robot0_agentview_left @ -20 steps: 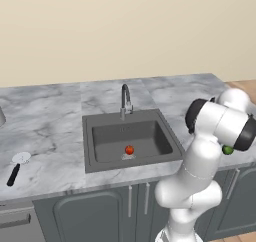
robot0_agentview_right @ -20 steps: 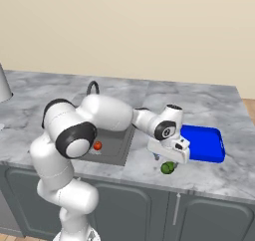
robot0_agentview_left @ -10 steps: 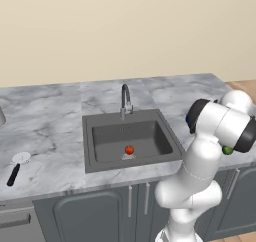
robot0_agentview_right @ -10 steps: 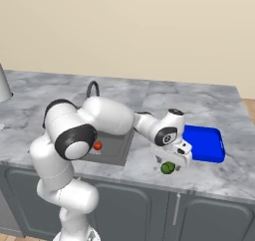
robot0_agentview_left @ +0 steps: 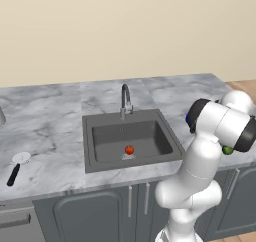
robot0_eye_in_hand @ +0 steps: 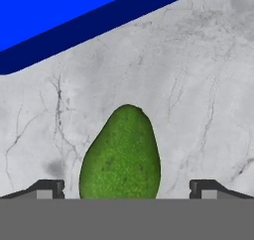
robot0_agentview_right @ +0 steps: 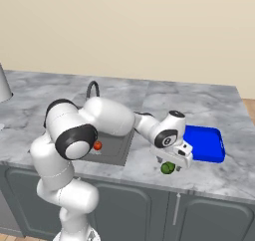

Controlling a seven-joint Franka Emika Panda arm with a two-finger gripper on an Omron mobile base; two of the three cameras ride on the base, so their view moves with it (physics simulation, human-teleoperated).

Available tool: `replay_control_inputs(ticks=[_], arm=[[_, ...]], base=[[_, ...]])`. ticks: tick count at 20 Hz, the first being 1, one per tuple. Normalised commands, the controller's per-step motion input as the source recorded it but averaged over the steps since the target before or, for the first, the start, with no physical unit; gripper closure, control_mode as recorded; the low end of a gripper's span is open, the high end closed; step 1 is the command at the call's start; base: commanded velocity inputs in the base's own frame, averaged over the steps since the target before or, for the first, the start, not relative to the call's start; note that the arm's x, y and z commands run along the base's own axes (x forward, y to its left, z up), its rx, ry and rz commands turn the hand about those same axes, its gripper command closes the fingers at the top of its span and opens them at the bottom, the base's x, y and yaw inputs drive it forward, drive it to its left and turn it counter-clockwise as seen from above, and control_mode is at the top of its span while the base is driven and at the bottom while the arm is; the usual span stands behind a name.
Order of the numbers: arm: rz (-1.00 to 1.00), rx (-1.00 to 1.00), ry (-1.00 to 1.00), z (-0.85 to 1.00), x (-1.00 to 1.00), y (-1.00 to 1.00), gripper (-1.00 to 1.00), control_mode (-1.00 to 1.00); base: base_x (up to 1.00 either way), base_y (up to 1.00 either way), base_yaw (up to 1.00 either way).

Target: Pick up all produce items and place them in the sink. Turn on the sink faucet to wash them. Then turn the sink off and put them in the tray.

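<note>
Fingers (robot0_eye_in_hand: 49,187) wide open, straddling avocado (robot0_eye_in_hand: 120,157).

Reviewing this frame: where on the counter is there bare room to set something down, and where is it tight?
Bare marble lies between the sink and the utensil, and behind the faucet. It is crowded near the tray, where the open gripper straddles the green produce item.

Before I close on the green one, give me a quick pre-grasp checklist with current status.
1. Gripper open: ok.
2. Green item between the fingertips: ok, centred in hand view.
3. Green item lying on the counter, apart from the tray: ok.
4. Fingers low enough to grip: cannot tell.
5. Red item already in the sink: ok.
6. Faucet off: cannot tell; no water visible.
</note>
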Motion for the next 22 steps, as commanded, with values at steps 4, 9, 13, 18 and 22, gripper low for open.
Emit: replay_control_inputs(ticks=[4,9,13,18,22], arm=[[0.01,0.0,-0.08,-0.05,0.0,0.0,-1.0,-1.0],[0.01,0.0,-0.05,-0.12,0.0,0.01,-1.0,-1.0],[0.0,0.0,-0.03,-0.08,0.0,0.06,-1.0,-1.0],[0.0,0.0,0.0,-0.09,0.0,0.12,-1.0,-1.0],[0.0,0.0,0.0,-0.14,0.0,0.13,-1.0,-1.0]], base=[[0.0,0.0,0.0],[0.0,0.0,0.0],[0.0,0.0,0.0],[0.0,0.0,0.0],[0.0,0.0,0.0]])
